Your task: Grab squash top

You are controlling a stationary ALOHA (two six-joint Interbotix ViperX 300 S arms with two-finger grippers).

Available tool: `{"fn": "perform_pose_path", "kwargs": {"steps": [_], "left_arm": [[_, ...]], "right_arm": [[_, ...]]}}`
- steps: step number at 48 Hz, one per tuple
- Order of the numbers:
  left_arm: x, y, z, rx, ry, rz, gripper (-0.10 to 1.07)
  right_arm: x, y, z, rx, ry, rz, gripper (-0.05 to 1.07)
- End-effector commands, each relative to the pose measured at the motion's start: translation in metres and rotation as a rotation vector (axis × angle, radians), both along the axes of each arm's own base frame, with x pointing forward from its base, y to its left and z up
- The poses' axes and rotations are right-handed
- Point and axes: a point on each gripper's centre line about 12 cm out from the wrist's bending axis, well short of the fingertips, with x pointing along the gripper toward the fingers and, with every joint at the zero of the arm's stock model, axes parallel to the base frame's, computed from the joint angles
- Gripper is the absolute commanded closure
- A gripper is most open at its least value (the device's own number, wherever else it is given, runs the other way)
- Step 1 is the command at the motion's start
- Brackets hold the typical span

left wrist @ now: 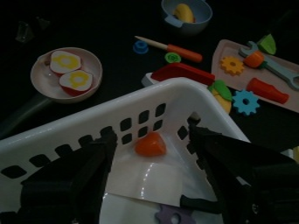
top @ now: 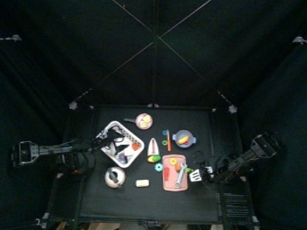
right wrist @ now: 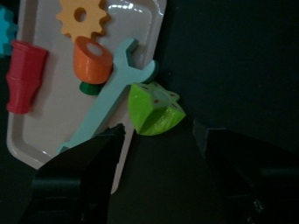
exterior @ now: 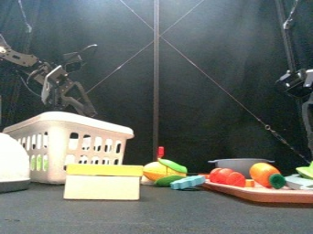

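A green lumpy piece (right wrist: 155, 109), which looks like the squash top, lies on the table against the edge of the pink tray (right wrist: 47, 96), next to the blue wrench (right wrist: 103, 96). It also shows in the left wrist view (left wrist: 267, 42). My right gripper (right wrist: 163, 166) is open and hovers just short of the green piece, holding nothing. My left gripper (left wrist: 152, 171) is open over the white basket (left wrist: 70, 144), empty. In the top view the left gripper (top: 110, 144) is over the basket and the right gripper (top: 204, 171) is at the tray's right edge.
The tray holds an orange gear (right wrist: 79, 17), a carrot (right wrist: 91, 61) and a red piece (right wrist: 24, 79). The basket holds an orange piece (left wrist: 149, 146). A pan with egg halves (left wrist: 66, 70), a blue bowl (left wrist: 184, 12) and a yellow block (exterior: 102, 181) stand on the table.
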Motion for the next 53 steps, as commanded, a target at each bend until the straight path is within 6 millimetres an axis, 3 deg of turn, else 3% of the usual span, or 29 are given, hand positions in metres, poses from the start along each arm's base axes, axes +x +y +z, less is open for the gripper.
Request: {"fn": "perform_pose_path", "kwargs": {"steps": [1, 25, 43, 53], "left_arm": [[0.002, 0.000, 0.004, 0.002, -0.017, 0.000, 0.00], [0.000, -0.001, 0.000, -0.004, -0.018, 0.004, 0.00], [-0.001, -0.001, 0.000, -0.016, -0.021, 0.014, 0.00], [0.000, -0.001, 0.000, -0.016, -0.021, 0.012, 0.00]], "right_arm": [[0.002, 0.001, 0.000, 0.006, -0.008, 0.006, 0.08], [0.005, -0.017, -0.012, 0.005, -0.017, 0.000, 0.08], [0.004, -0.018, -0.015, 0.011, -0.017, 0.008, 0.08], [0.004, -0.018, -0.016, 0.015, -0.013, 0.003, 0.18]]}}
